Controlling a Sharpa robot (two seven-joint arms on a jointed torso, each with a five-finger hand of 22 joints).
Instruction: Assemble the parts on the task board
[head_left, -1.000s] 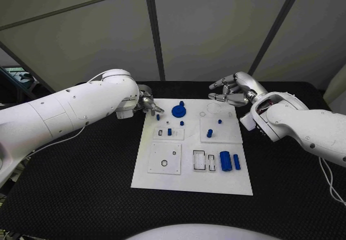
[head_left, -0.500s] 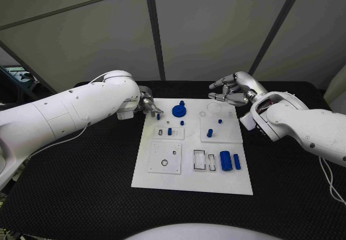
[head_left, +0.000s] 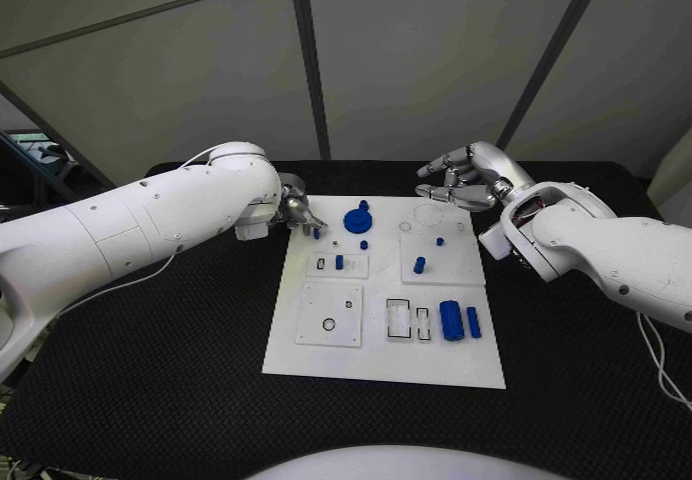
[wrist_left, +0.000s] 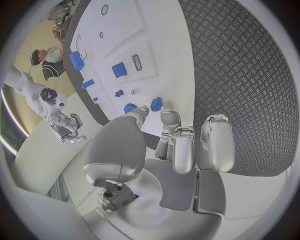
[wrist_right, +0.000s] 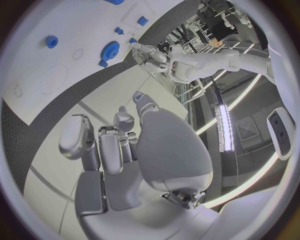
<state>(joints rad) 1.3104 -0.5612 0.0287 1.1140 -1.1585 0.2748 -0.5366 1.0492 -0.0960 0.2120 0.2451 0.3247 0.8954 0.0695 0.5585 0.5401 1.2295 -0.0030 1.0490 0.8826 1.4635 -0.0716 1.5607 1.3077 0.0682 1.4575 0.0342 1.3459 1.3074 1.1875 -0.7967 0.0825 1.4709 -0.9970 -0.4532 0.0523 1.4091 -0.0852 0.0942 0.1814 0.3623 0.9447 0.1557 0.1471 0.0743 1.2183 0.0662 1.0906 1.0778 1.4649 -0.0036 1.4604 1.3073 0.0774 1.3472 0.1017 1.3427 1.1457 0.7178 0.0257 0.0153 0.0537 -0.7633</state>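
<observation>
My task board (head_left: 387, 350) lies in the middle of a black, diamond-textured table (head_left: 159, 350), with grey panelled walls (head_left: 418, 70) behind it. My left hand (head_left: 296, 209) hovers at the board's far left corner, just above a small blue peg (head_left: 315, 232). My right hand (head_left: 462, 180) hovers beyond the board's far right corner, fingers curled around nothing. A blue gear (head_left: 358, 222) and a blue cylinder (head_left: 451, 321) sit on the board.

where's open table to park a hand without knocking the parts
The black table is bare on both sides of the task board and in front of it. It is crowded at the board's far end, round the blue gear, left hand and right hand.
</observation>
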